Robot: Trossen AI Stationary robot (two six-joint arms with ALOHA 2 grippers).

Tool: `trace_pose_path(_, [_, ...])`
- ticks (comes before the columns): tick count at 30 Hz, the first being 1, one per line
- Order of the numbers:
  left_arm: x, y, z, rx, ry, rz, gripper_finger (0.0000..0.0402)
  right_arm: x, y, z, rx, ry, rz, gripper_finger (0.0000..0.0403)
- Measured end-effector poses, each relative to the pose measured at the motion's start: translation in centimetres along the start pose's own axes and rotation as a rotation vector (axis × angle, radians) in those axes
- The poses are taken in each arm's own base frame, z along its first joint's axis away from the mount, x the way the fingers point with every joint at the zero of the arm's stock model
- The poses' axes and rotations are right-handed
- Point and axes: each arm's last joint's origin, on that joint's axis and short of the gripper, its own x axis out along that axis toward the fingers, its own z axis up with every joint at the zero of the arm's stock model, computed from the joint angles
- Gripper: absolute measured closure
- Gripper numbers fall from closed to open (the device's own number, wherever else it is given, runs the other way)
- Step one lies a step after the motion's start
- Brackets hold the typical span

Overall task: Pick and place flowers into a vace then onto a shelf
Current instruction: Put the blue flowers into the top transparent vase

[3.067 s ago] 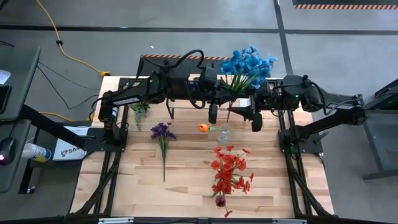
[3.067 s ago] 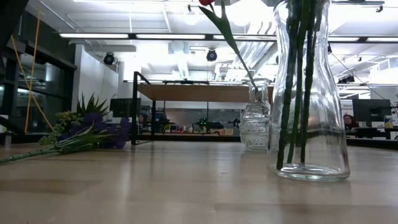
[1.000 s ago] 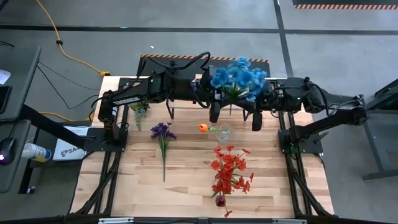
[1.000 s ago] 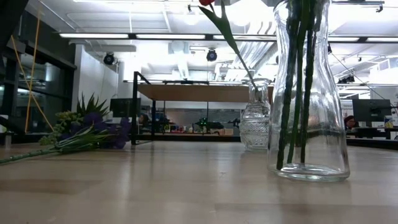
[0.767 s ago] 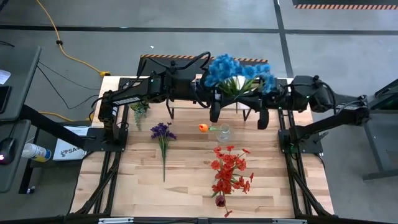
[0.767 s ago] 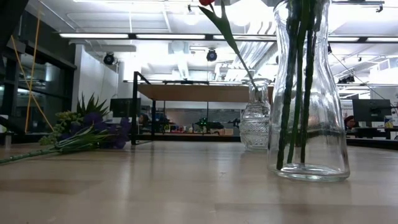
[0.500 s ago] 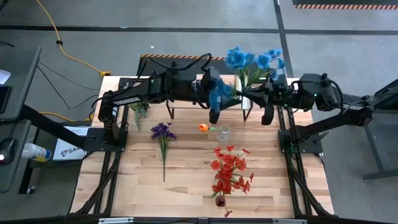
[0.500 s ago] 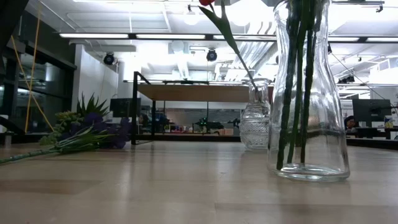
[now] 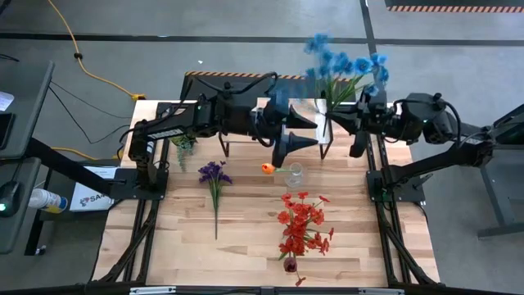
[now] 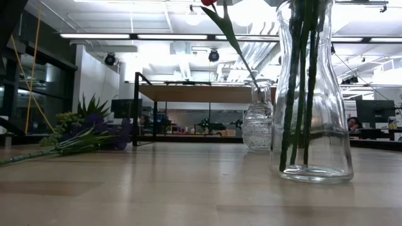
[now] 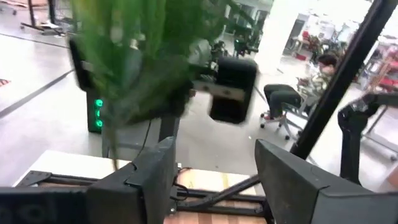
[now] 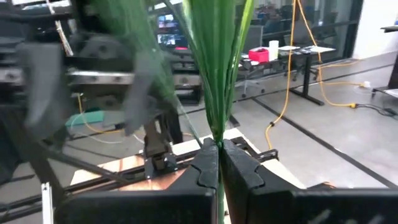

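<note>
My right gripper (image 9: 337, 123) is shut on a bunch of blue flowers (image 9: 344, 67) above the table's far right. My left gripper (image 9: 304, 138) hovers open just left of it over the shelf (image 9: 246, 123), nothing between its fingers (image 11: 149, 180); blurred green leaves (image 11: 137, 56) show beyond them. Purple flowers (image 9: 214, 176) lie flat on the table. An orange flower (image 9: 268, 168) leans out of a small glass vase (image 9: 295, 174). Red flowers (image 9: 301, 225) stand in a taller glass vase (image 10: 311, 94) near the front. My right gripper pinches the blue flowers' green stems (image 12: 217, 140) between its two fingers. The fingers lie level, pointing toward the table's left, across the stems. The bunch is lifted clear of table and shelf, its blooms up and leaning toward the far edge.
A small green spiky plant (image 9: 184, 147) sits at the far left by the shelf's black leg (image 9: 225, 149). The shelf stands across the table's far side, under both arms. Bare wood lies at the near left (image 9: 188, 254).
My right gripper has drawn the blue flowers toward the table's right and far edge, away from my left gripper, and the blooms have swung right with it. My left gripper has opened and let go of the bunch, staying over the shelf.
</note>
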Motion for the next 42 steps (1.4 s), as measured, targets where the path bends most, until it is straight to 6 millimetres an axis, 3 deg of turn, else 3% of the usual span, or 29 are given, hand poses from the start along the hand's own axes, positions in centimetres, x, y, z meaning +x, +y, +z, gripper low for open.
trace_pose_path(9, [-1.3, -0.2, 0.9, 0.039, -0.024, 0.010, 0.0120, 0.0, 0.0, -0.1, 0.003, 0.007, 0.001, 0.0402])
trace_pose_path(18, [-4.8, -0.6, 1.5, 0.070, 0.085, 0.057, 0.0091, 0.0, -0.2, -1.3, 0.047, 0.127, -0.018, 0.0402])
trace_pose_path(26, [-6.7, -0.4, 0.4, 0.018, 0.258, 0.134, 0.0082, 0.2, -0.2, -2.5, 0.090, 0.218, -0.013, 0.0402])
trace_pose_path(34, [-7.6, -0.1, -1.3, -0.076, 0.445, 0.195, 0.0085, 1.6, -0.4, -5.6, 0.103, 0.282, -0.095, 0.0402])
trace_pose_path(42, [-8.9, 0.5, -3.1, -0.104, 0.638, 0.399, 0.0092, 3.6, -0.6, -8.1, 0.163, 0.192, -0.079, 0.0402])
